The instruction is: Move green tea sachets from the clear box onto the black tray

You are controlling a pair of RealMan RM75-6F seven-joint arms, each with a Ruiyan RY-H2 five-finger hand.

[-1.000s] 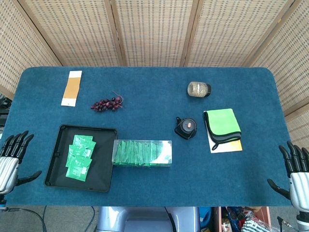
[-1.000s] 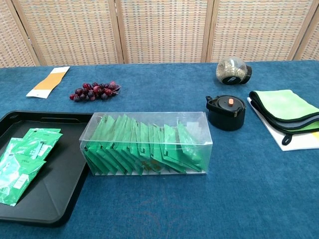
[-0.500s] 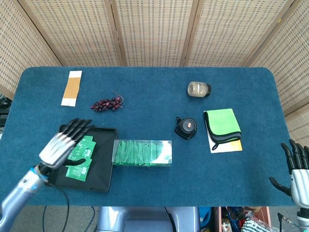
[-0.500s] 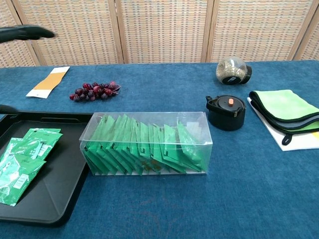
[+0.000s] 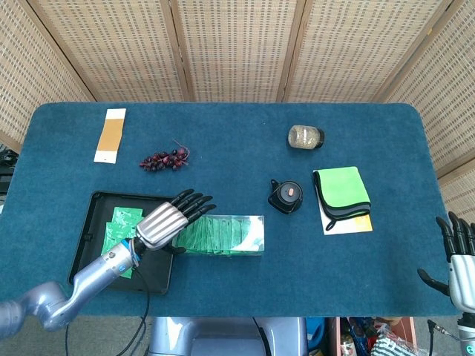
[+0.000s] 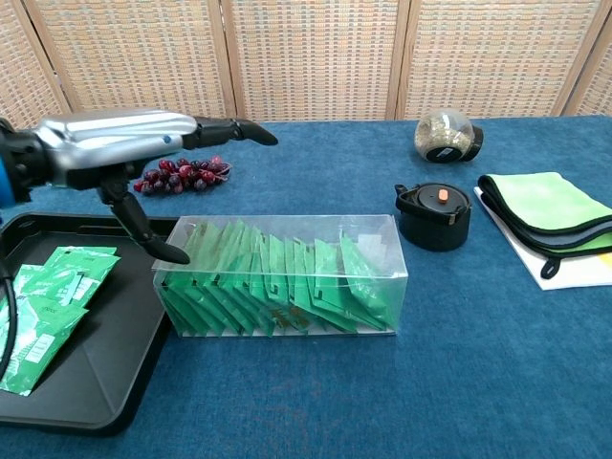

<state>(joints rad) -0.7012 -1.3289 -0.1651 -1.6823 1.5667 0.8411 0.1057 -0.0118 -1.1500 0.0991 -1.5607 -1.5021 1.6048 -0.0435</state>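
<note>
The print on the green tea sachets (image 6: 43, 306) is too small to read.

Left robot hand (image 5: 165, 221) had a silver ribbed back and black fingers (image 5: 194, 202); a blue ring sat at the wrist, grey arm behind. Right robot hand (image 5: 460, 261) looked the same, silver with black fingers.

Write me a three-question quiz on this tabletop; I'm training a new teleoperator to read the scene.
1. True or false: the left robot hand holds a sachet.
2. What lies between the clear box and the green cloth? A) grapes B) black lidded pot C) paper slip
3. Fill in: sachets already moved lie on the black ____.

Key: 1 false, its fingers are spread with nothing in them. 2 B. 3 tray.
</note>
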